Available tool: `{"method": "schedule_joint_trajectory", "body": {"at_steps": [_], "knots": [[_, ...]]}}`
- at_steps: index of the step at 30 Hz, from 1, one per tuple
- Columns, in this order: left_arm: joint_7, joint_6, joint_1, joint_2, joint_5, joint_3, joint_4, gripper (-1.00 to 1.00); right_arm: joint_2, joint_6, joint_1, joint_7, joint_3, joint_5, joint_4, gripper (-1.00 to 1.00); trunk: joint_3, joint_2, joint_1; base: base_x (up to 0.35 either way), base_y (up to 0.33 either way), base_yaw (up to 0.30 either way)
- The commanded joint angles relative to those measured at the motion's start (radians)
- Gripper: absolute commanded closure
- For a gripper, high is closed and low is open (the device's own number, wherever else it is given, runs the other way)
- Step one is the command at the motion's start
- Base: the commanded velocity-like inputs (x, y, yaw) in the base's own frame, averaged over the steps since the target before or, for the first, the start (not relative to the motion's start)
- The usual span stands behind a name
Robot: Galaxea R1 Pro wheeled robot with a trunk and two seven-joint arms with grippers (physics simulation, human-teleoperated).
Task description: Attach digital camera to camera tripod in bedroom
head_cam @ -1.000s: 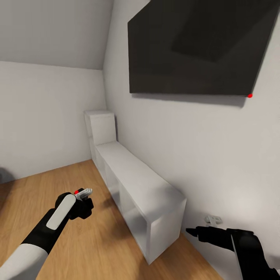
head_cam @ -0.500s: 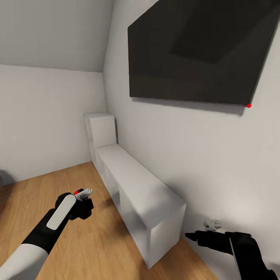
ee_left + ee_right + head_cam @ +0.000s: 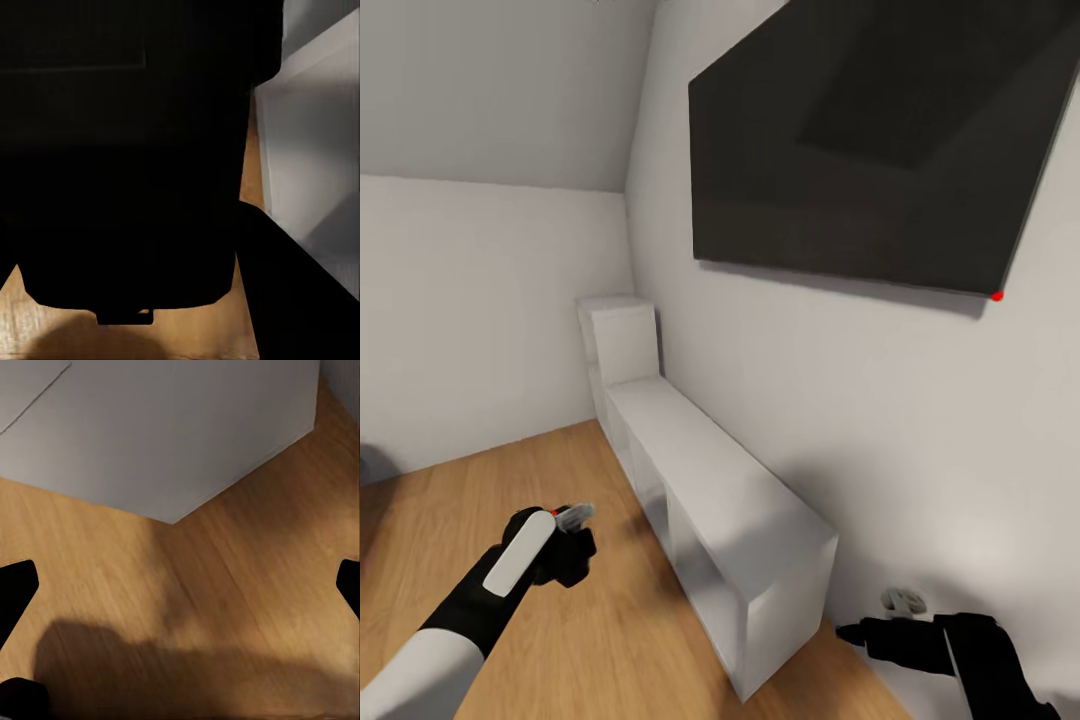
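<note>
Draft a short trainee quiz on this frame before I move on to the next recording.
1. True or false: the right hand is open, with nothing between its fingers.
2. What hangs on the wall above the white shelf unit?
A. a dark flat screen
B. a framed mirror
C. a wall clock
3. Fill in: the left hand is closed on the ______.

Key
1. True: its fingertips sit far apart over bare wood floor.
2. A.
3. The digital camera, whose black body looms right in front of the left wrist camera.
</note>
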Motion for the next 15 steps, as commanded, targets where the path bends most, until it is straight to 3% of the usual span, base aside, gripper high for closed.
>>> {"method": "schedule_joint_trajectory", "body": {"at_steps": [1,2,6,12,15], "knots": [[0.008,0.000,-0.001,0.000,0.008,-0.006,0.016,1.00,0.000,0.002,-0.001,0.007,-0.002,0.010,0.010,-1.00,0.002,0.007,-0.004,0.000,0.000,0.000],[0.006,-0.007,-0.001,-0.003,0.008,-0.051,0.116,1.00,-0.001,-0.012,0.000,-0.011,-0.003,0.014,0.070,-1.00,0.005,0.014,-0.008,0.000,0.000,0.000],[0.003,-0.013,-0.001,-0.010,0.007,-0.093,0.191,1.00,-0.002,-0.040,-0.001,-0.034,-0.004,0.030,0.107,-1.00,0.018,0.042,-0.023,0.000,0.000,0.000],[-0.044,-0.101,-0.001,-0.021,0.006,-0.117,0.347,1.00,-0.002,-0.110,-0.001,-0.067,-0.007,0.060,0.187,-1.00,0.037,0.084,-0.046,0.000,0.000,0.000],[-0.106,-0.169,-0.001,-0.023,0.005,-0.134,0.422,1.00,-0.002,-0.147,-0.001,-0.093,-0.009,0.065,0.228,-1.00,0.046,0.105,-0.058,0.000,0.000,0.000]]}}
